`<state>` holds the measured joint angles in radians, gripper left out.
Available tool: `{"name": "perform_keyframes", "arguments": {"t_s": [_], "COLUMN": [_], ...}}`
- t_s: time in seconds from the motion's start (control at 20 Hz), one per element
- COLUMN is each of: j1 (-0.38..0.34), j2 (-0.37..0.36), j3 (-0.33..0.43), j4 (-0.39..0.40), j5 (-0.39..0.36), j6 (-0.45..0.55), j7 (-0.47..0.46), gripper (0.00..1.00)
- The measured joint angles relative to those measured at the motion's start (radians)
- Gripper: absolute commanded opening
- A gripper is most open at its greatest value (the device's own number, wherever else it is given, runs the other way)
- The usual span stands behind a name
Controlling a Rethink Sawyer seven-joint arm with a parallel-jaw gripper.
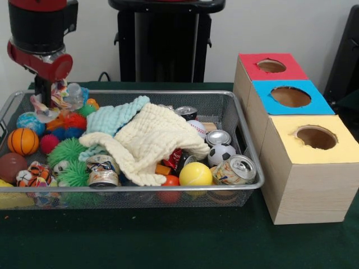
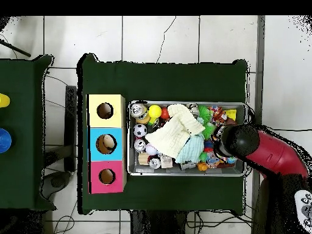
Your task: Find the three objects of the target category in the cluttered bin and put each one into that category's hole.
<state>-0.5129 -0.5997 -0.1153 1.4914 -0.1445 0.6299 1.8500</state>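
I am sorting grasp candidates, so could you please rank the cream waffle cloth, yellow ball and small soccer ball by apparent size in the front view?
1. Cream waffle cloth, by far.
2. Yellow ball.
3. Small soccer ball, though it sits farther back, so this gap is unsure.

- The red and black arm (image 1: 39, 33) drops in from the top left of the front view, its thick wrist cuff tilted a little.
- Under the cuff a dark, narrow gripper (image 1: 42, 89) points down at the far left corner of the basket.
- Fingers can't be made out, so its opening is unclear.
- From overhead, the arm (image 2: 268, 152) reaches in from the lower right, its round black wrist hiding the gripper below.
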Motion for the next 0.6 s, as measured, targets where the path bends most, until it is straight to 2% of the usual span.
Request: {"name": "perform_keyframes", "arguments": {"t_s": [0.25,0.45,0.55,0.6], "j1": [0.026,0.064,0.084,0.107], "j2": [-0.024,-0.031,-0.035,-0.039], "j3": [-0.010,-0.026,-0.031,-0.035], "j4": [-0.029,-0.057,-0.076,-0.104], "j5": [-0.001,0.002,0.007,0.012], "j6": [0.005,0.046,0.089,0.156], "j7": [0.000,0.000,0.000,0.000], "gripper": [0.00,0.00,0.00,0.00]}}
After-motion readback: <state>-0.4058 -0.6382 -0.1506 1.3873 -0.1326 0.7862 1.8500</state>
